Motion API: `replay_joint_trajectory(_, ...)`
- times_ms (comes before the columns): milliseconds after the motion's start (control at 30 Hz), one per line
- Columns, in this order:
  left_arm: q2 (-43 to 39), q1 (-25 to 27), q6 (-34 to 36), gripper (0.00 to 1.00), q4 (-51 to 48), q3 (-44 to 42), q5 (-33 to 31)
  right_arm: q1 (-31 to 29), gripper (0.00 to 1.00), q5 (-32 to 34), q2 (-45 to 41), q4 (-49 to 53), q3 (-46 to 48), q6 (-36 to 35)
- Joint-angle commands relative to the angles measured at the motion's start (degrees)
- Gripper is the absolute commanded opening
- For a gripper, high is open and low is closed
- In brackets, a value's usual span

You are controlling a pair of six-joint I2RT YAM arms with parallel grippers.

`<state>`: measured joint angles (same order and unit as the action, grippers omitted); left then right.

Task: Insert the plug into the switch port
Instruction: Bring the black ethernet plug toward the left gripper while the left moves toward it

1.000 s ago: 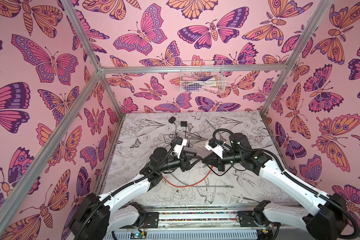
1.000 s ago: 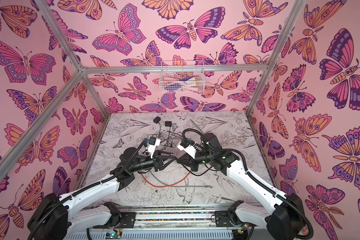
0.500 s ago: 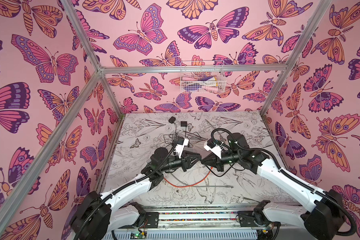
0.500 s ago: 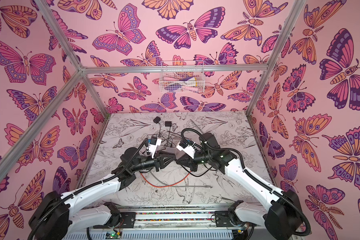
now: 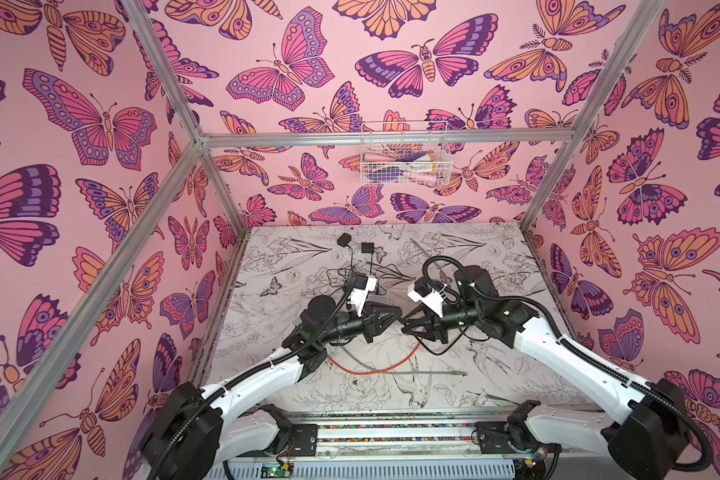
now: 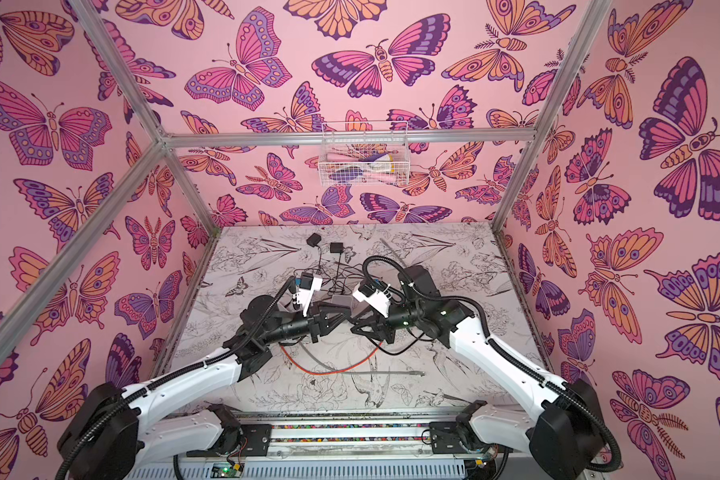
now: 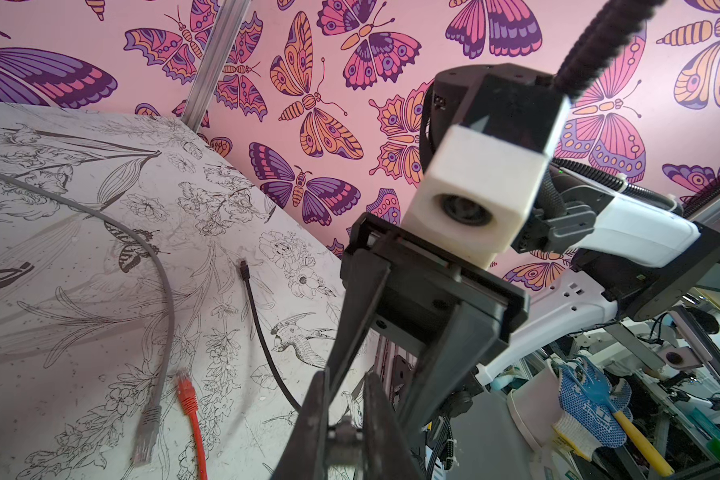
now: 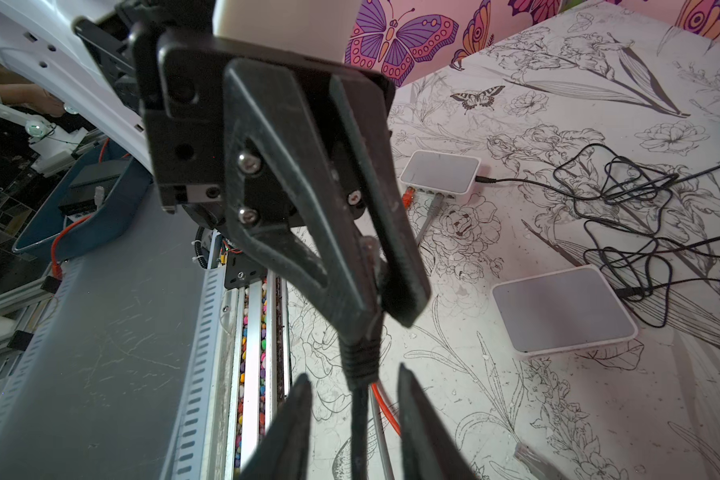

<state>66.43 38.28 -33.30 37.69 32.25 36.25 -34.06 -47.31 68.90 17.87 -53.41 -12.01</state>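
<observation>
Mid-air over counter [image 5: 474,257], tip to tip. At left, left end effector [image 8: 387,305] clenched on plug [image 8: 368,257]. Long axis seemingly in line with both arms, black cable [image 8: 360,415] trailing rightward between parted fingers [image 8: 296,415] of right end effector [image 8: 352,399], released. Switch [image 8: 439,174] on counter, apart, likely nearer left arm, two leads [image 8: 431,205] already in. Open room between.

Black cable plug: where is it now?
In the right wrist view, the black cable plug is clamped in the left gripper, with the right gripper open around its cable, above the table's middle.
</observation>
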Motion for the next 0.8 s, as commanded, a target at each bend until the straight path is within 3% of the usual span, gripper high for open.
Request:
replay_joint_trajectory(0, -1.46, 0.25, 1.85, 0.0, 1.87, -0.89, 1.04, 0.48, 0.46, -3.33, -2.33, 2.7, -1.41, -1.69)
replay_joint_trajectory(133, -1.69, 0.22, 2.29, 0.0, 2.01, -0.88, 2.82, 3.07, 0.47, -7.32, -3.51, 2.13, -0.85, 0.85)
replay_joint_trajectory(400, -1.49, 0.07, 1.96, 0.0, 3.08, -0.54, 5.3, 3.47, 0.4, -9.74, -0.21, 12.01, -5.47, -4.83)
replay_joint_trajectory(767, -0.88, 0.07, 1.06, 0.0, 5.35, 0.18, 6.81, 3.48, 0.34, -10.92, 2.11, 10.57, -5.57, -4.97)
